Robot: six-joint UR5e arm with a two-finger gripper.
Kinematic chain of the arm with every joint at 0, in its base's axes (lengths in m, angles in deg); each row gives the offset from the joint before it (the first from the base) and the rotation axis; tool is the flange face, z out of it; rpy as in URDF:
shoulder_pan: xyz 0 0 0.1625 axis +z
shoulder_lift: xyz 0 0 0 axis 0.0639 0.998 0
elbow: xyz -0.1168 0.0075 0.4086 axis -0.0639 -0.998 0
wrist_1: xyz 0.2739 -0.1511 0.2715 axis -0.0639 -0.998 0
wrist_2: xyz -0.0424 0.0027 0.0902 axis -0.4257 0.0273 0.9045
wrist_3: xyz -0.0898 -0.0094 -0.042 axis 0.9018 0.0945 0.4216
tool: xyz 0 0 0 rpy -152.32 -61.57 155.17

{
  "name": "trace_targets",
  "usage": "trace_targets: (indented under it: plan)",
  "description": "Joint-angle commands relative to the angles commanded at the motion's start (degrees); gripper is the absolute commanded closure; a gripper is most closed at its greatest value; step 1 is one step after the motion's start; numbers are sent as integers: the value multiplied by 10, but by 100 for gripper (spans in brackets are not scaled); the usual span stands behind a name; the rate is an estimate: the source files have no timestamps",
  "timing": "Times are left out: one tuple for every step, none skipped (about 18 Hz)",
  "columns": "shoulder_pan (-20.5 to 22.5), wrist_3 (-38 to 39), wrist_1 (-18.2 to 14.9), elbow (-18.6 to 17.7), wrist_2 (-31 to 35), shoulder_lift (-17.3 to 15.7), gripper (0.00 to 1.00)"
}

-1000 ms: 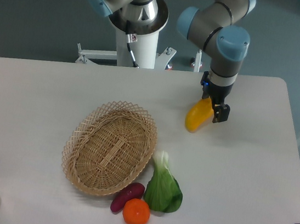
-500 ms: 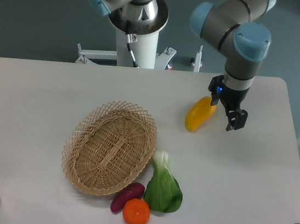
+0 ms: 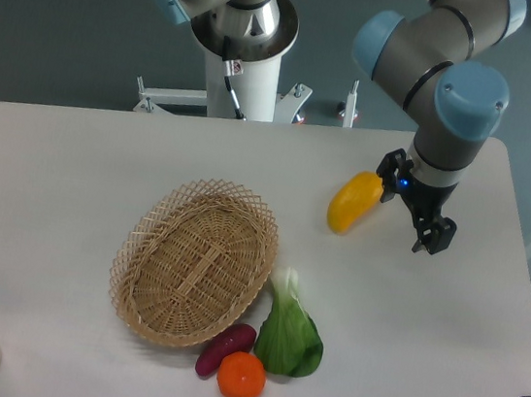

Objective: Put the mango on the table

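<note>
Three items nearest you, orange fruit (image 3: 241, 375), purple vegetable (image 3: 225, 348), bok choy (image 3: 290, 331), wicker basket (image 3: 195, 261) behind, farther back your gripper (image 3: 424, 224) parted and empty, beside the mango (image 3: 354, 200) lying on the table (image 3: 74, 164).

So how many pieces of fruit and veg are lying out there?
4: yellow mango alone near the gripper; purple vegetable, round orange fruit and leafy green vegetable beside the wicker basket.

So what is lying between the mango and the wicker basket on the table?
Nothing. In the camera view, only bare white table shows between the mango and the wicker basket; the bok choy lies lower.
</note>
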Motion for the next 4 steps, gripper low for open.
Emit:
trace_targets:
  plan:
    - [0, 3, 0, 0, -1, 0, 0]
    - [0, 4, 0, 0, -1, 0, 0]
    - [0, 4, 0, -1, -1, 0, 0]
    - [0, 5, 0, -1, -1, 0, 0]
